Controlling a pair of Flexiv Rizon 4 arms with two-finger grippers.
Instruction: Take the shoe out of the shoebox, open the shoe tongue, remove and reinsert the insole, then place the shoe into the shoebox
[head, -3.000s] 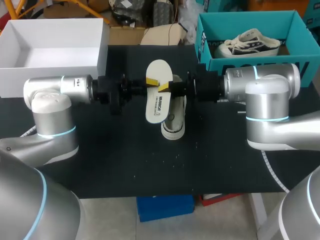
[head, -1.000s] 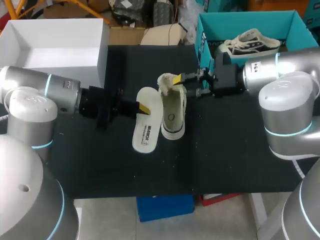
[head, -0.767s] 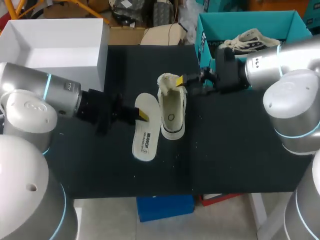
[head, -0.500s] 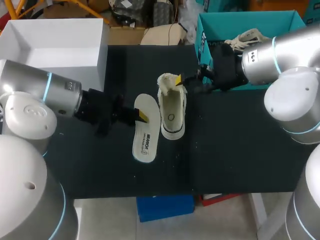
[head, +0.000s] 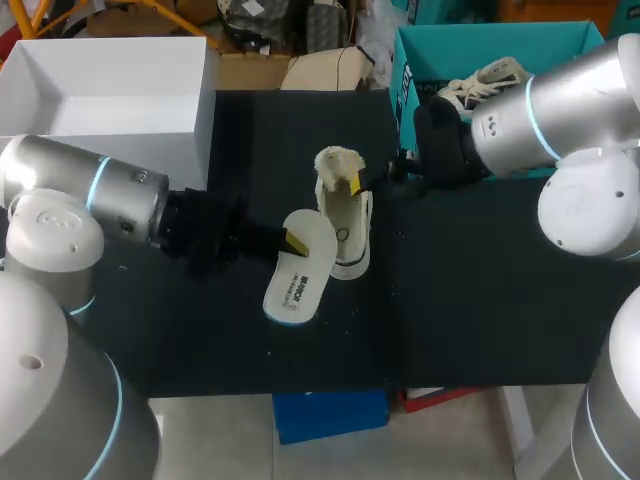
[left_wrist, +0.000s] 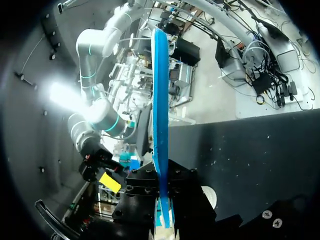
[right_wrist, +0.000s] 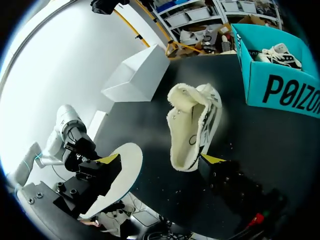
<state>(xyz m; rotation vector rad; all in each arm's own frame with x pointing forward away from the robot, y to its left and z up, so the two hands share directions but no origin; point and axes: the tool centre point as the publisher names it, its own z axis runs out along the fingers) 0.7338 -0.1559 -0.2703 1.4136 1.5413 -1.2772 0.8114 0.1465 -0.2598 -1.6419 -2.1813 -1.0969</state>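
A white shoe (head: 342, 205) lies on the black table (head: 470, 300), its fleecy tongue (head: 338, 160) folded up and open. My left gripper (head: 290, 240) is shut on the white insole (head: 298, 275) and holds it tilted, in the air, clear of the shoe. In the left wrist view the insole (left_wrist: 160, 110) stands edge-on, blue underside showing, out of my left gripper (left_wrist: 165, 220). My right gripper (head: 358, 183) is open. One yellow fingertip (right_wrist: 212, 159) hovers above the shoe; the other finger is hidden.
A white shoebox (head: 110, 100) stands at the back left. A teal shoebox (head: 500, 125) at the back right holds another shoe (head: 490, 78). The table's front half is bare black mat.
My left gripper has carried the insole rightward and tilted it in the air. My right gripper has shifted from the tongue to above the shoe's opening, its arm swinging higher.
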